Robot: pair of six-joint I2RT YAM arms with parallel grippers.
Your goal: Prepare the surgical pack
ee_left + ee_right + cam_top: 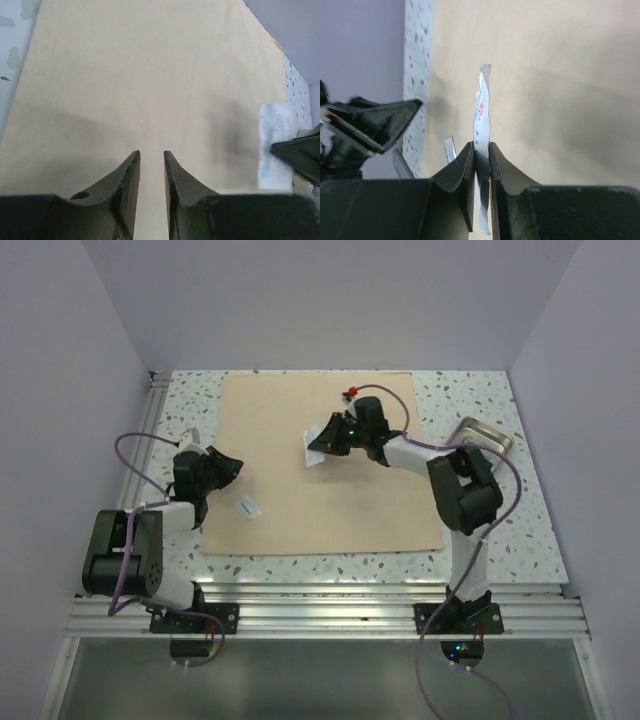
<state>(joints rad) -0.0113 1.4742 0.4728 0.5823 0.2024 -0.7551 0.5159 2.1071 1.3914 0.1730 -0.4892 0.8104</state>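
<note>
Item 1, white sachet: clamped edge-on between the 2 fingers of the right gripper, its long axis running across the fingers. It is clear of the cloth and hangs over the far middle of the wrap sheet. Item 2, second sachet: lying flat on the sheet in its near left part, long axis slanted to the sheet's edges, untouched. Item 3, left gripper: fingers a narrow slit apart with nothing between them, over the sheet's left margin. Item 4, steel tray: on the table just off the middle of the sheet's right edge, contents not readable from above. Governing relation: the second sachet lies on the base side of the left gripper and a little toward the centre, near it, while the right gripper is well apart from it and already loaded (so the left arm is the likelier one to collect it). Judged requirement: the left fingers would need to spread wider, draw back toward the base and close across the sachet's short side. Thin steel tools: none discernible.
</note>
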